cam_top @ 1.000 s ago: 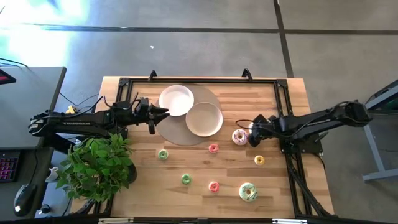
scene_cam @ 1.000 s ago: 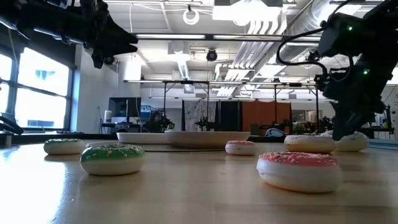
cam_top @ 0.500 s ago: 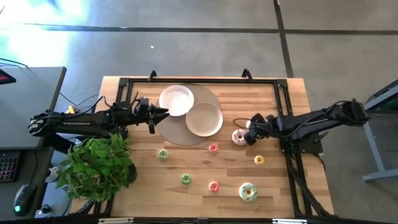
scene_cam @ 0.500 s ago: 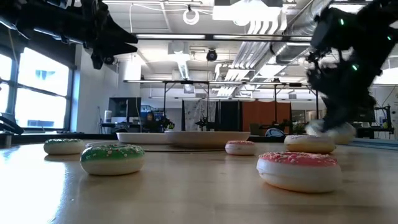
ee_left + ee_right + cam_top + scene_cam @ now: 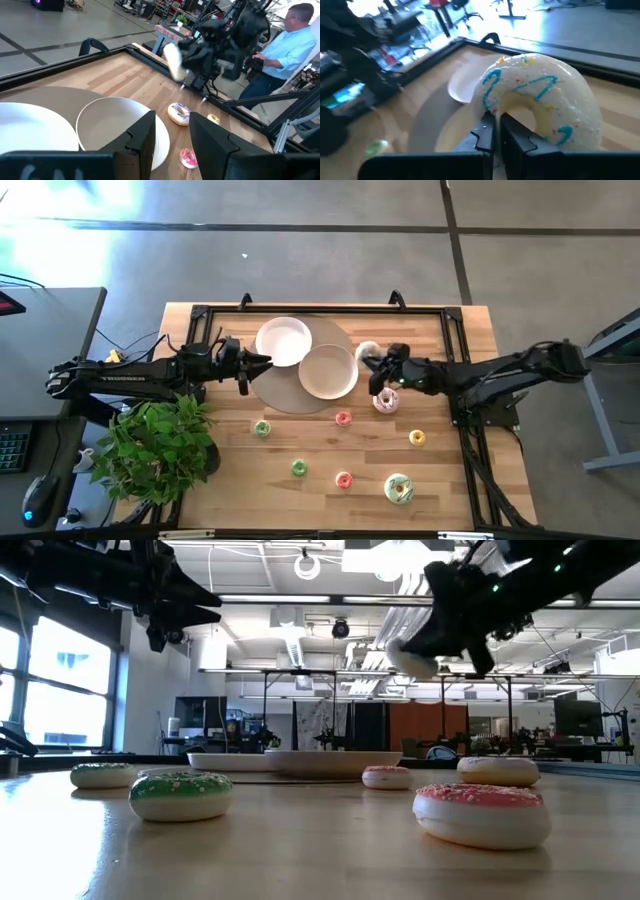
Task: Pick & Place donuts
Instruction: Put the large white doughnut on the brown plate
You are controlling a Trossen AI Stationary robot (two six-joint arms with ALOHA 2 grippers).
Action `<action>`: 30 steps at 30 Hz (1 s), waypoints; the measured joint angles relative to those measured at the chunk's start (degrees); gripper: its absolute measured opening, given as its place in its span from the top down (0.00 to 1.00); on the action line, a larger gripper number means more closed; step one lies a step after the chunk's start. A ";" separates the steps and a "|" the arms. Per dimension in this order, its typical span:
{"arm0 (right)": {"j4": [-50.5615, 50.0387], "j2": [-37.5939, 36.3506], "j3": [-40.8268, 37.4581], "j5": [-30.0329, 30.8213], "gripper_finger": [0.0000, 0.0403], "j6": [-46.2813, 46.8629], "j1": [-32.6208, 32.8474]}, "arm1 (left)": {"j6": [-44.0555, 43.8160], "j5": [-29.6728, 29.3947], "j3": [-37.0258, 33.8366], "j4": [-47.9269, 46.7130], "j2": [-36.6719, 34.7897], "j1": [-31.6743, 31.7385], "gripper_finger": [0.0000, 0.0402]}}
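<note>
My right gripper (image 5: pixel 376 366) is shut on a white-frosted donut (image 5: pixel 542 92) with blue squiggles, held in the air (image 5: pixel 410 658) just right of the beige plate (image 5: pixel 328 370). A pink-frosted donut (image 5: pixel 386 401) lies flat on the table below it. Smaller pink (image 5: pixel 343 418), yellow (image 5: pixel 417 437) and green (image 5: pixel 262 428) donuts lie nearer the front. A white plate (image 5: pixel 284 341) sits left of the beige one. My left gripper (image 5: pixel 172 135) hovers open at the white plate's left edge. My right gripper holds the white donut at the ring's inner edge (image 5: pixel 492 107), beside the hole. The shut fingers (image 5: pixel 515 132) come at it from the table's right side, and they hide how they clamp it. The donut is lifted clear of the table, tilted up on its edge.
Both plates rest on a round brown mat (image 5: pixel 285 395). A big green-and-white donut (image 5: pixel 399 488), a pink one (image 5: pixel 344 479) and a green one (image 5: pixel 299 468) lie near the front edge. A potted plant (image 5: pixel 155 445) fills the near left corner. A person (image 5: pixel 295 45) stands beyond the table.
My right gripper has shut on the white donut beside the pink-frosted one. It has lifted the donut clear and carried it up, toward the table's left and far side, to the beige plate's right. The pink-frosted donut has stayed in place.
</note>
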 joint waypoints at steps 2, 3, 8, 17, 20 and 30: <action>4.41 4.76 -0.06 -0.75 0.98 1.30 -0.85 | 0.02 0.52 0.00 -0.02 0.00 0.00 0.70; 7.36 7.18 -0.06 -1.78 0.98 1.63 -1.29 | 0.12 0.73 0.00 0.00 0.00 0.00 0.70; 25.01 19.52 0.23 -9.10 0.96 3.24 -3.47 | 0.64 1.26 0.00 0.01 -0.01 -0.02 0.70; 20.16 33.94 10.42 -16.13 0.97 2.63 -5.54 | 3.58 0.72 0.00 0.04 -0.02 0.00 0.70; 14.56 35.77 13.82 -16.54 0.93 -0.01 -5.84 | 3.61 0.72 -0.02 0.02 -0.02 0.00 0.70; -3.79 36.18 21.08 -16.54 0.80 -0.95 -7.21 | 3.95 0.22 -0.02 -0.07 -0.02 0.00 0.70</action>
